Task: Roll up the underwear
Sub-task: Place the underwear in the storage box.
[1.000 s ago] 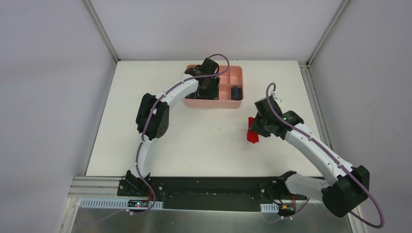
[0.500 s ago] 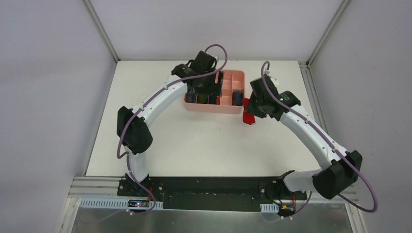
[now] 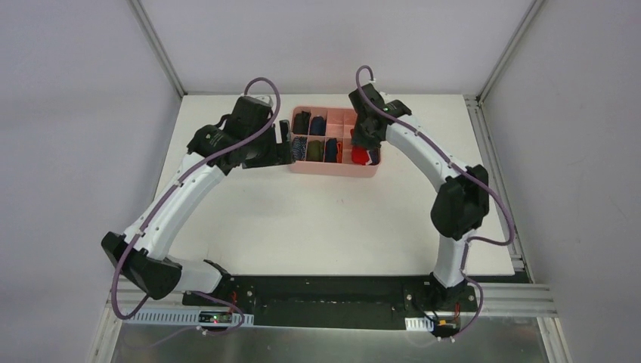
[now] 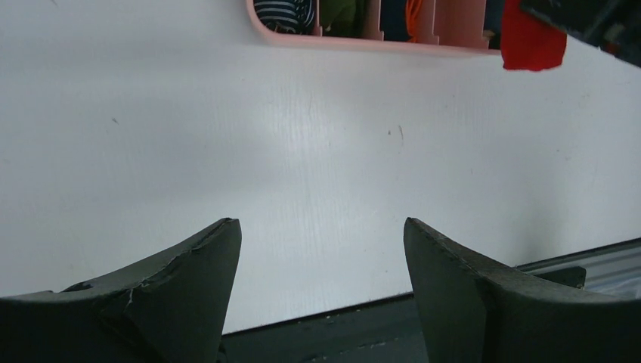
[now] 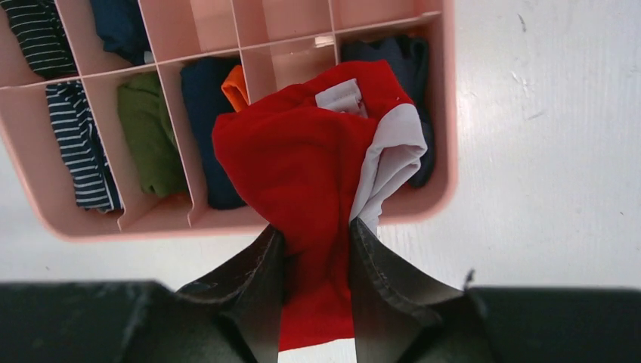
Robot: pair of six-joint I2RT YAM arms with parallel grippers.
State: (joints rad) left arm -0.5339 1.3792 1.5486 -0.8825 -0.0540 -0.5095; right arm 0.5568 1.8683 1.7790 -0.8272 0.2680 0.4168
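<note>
The bright red underwear, bunched with a white band showing, is pinched between the fingers of my right gripper. It hangs over the right near compartment of the pink tray, above a dark garment lying there. From above, the right gripper and the underwear are over the tray's right end. My left gripper stands open just off the tray's left end. In its wrist view the left gripper has nothing between the fingers, and the underwear shows far off.
The pink tray sits at the table's back middle. Its compartments hold rolled garments: striped, olive, navy and a bit of orange. A black rail runs along the near edge.
My right arm carried the underwear from the table's right side up and over the tray. My left gripper pulled out of the tray to its left and opened wider.
</note>
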